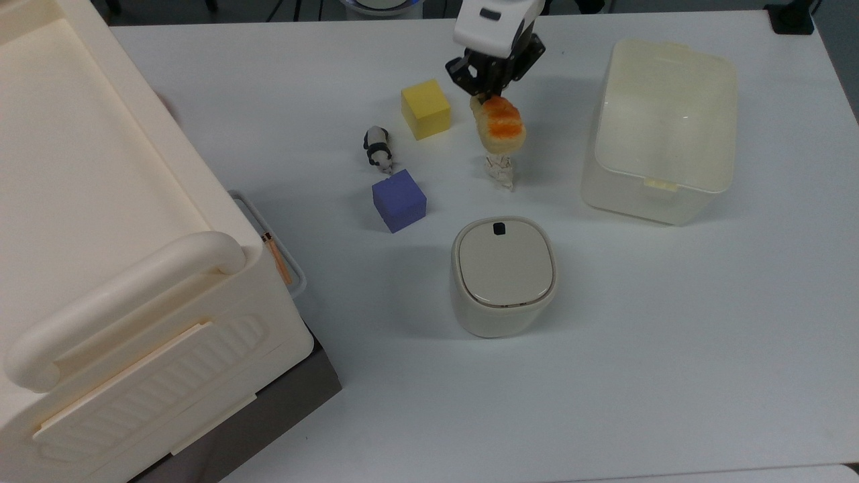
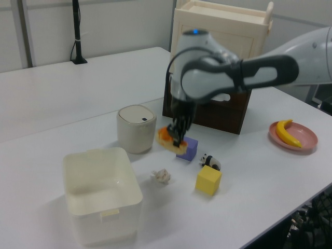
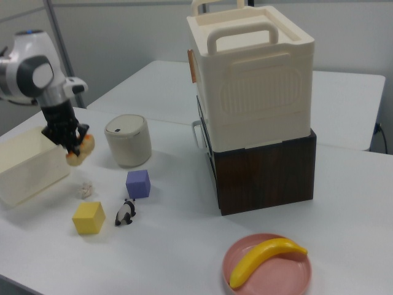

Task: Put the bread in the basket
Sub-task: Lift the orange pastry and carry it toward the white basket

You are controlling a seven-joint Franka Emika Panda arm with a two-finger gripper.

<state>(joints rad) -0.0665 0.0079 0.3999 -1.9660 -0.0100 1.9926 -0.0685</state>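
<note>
Already clamped by one end in the closed end effector (image 1: 488, 90) and hung clear of the surface (image 1: 671, 335), beside the basket (image 1: 661, 127), judged the bread (image 1: 500, 125) light, squashy, glaze-slick, better gripped across its pale sides.

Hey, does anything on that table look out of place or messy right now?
Just a crumpled paper wad lying loose on the table between the yellow cube and the basket. The claw holds the bread in the air.
</note>
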